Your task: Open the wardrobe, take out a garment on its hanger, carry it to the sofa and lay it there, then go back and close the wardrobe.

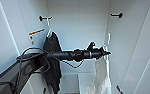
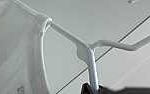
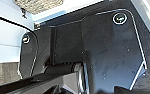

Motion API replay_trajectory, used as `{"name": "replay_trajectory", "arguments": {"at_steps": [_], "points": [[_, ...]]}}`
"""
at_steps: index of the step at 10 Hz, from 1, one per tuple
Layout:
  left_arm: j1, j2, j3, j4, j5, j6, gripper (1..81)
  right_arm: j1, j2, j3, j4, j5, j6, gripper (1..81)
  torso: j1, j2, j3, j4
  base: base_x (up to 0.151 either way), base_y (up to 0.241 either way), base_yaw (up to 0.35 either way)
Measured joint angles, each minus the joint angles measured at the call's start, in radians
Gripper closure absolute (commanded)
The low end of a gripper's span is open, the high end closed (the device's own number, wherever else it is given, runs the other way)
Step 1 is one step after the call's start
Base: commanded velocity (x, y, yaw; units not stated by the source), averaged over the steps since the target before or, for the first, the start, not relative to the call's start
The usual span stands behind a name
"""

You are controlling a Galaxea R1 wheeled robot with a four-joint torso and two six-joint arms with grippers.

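We are at the take-out step: the wardrobe stands open before us, its white interior in full sight in the head view, and our left arm reaches across into it, its pincer at the right-hand hanger. The left wrist view puts the pincer closed on one of that hanger's arms, the dark fingertips pinching the white bar just beside the fork of the arms. The white shirt hangs from that hanger, its collar band looped over one arm, the thin cloth trailing down inside the wardrobe. Well apart on the left, the black garment hangs from its own white hanger on a dark peg; a matching peg sits high on the right wall. We judge the hanger held but the shirt not yet out; the next move calls for drawing it out without snagging the cloth. The right pincer's state we cannot tell
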Motion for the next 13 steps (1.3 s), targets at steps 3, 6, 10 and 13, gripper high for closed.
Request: {"name": "replay_trajectory", "arguments": {"at_steps": [3,6,10,13], "points": [[0.0,0.002,0.008,0.001,-0.005,0.0,81.1,-0.01,0.0,0.001,0.0,0.0,0.0,1.0,-0.001,0.0,0.0,0.0,-0.107,0.0,0.0],[0.0,-0.003,0.021,0.003,-0.006,0.0,81.1,-0.008,0.001,0.001,0.0,0.0,0.0,1.0,-0.002,-0.001,0.001,0.0,-0.109,0.0,0.0],[0.001,-0.005,0.045,0.005,-0.005,0.0,81.1,-0.004,0.0,0.001,0.0,0.0,0.0,1.0,-0.001,0.0,0.001,0.0,-0.113,0.0,0.0],[0.021,-0.005,0.06,0.005,-0.006,0.0,81.1,-0.004,0.0,0.001,0.0,0.0,0.0,1.0,-0.002,-0.001,0.001,0.0,-0.127,0.0,0.0]]}}
